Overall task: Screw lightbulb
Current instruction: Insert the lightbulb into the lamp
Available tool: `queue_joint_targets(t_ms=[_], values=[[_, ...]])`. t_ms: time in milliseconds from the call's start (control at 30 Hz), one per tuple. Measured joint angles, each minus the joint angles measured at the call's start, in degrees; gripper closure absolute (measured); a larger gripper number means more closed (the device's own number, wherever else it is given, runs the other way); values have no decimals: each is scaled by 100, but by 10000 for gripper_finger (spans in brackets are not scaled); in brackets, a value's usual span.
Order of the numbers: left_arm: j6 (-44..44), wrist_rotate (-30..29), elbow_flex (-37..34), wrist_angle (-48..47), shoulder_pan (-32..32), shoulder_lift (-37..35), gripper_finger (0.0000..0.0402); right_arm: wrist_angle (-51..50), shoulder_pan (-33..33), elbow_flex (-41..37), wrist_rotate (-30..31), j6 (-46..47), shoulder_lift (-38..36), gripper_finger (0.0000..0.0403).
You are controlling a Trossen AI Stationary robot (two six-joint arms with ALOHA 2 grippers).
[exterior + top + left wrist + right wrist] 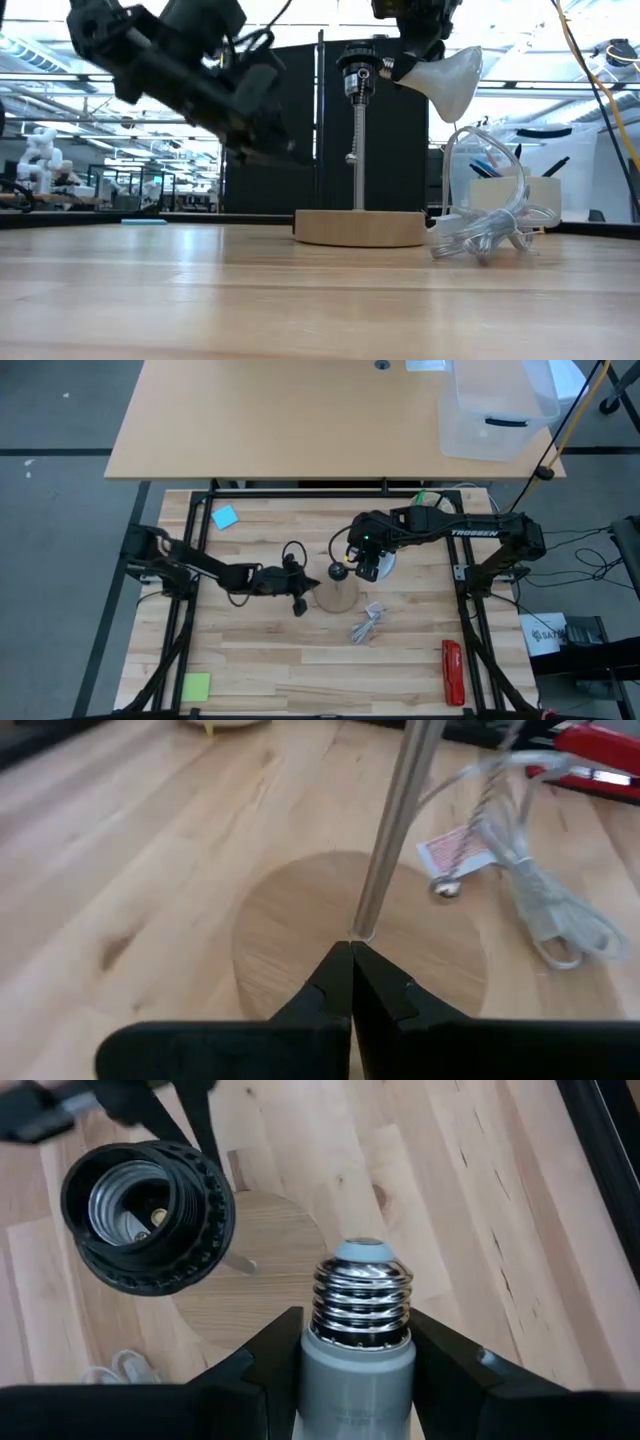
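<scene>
Right gripper (360, 1355) clamps lightbulb (362, 1305) (neck); left gripper (350, 982) closed.

The butcher-block desk (300, 660) sits on a grey floor (50, 510), and toward 12 o'clock a second, paler desk (300, 420) carries a clear plastic bin (495, 405) at about 1 o'clock. Seen level across the boards, a dark partition panel (270, 130) stands straight ahead, with bright ceiling strip lights (560, 75) running over an open hall. Far off at 9 o'clock a white robot arm (40, 150) stands among other workbenches.
</scene>
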Motion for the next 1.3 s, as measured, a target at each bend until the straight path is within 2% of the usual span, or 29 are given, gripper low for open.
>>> queue_joint_targets(t_ms=[133,300,400,533,700,800,900,1100,1300], values=[[410,-2,-4,-411,15,-842,401,12,0,1,5,-182,0,257],[1157,-25,0,-301,151,-1930,401,52,0,1,5,-359,0,257],[1715,-31,11,-258,342,-2226,400,55,0,17,3,-467,0,257],[2114,-44,7,-397,641,-2235,371,90,0,244,5,-612,0,257],[2244,112,124,-430,798,-2202,283,76,0,704,-8,-827,-2,257],[1861,399,541,-623,812,-2211,228,83,17,962,-17,-985,-4,257],[1260,812,1151,-1373,926,-2145,191,92,20,1181,-17,-1034,-7,257],[893,1200,2070,-2023,960,-1854,171,93,171,1282,1,-1203,-7,257],[536,1224,2464,-2086,987,-1588,170,89,417,1284,294,-1314,-4,257]])
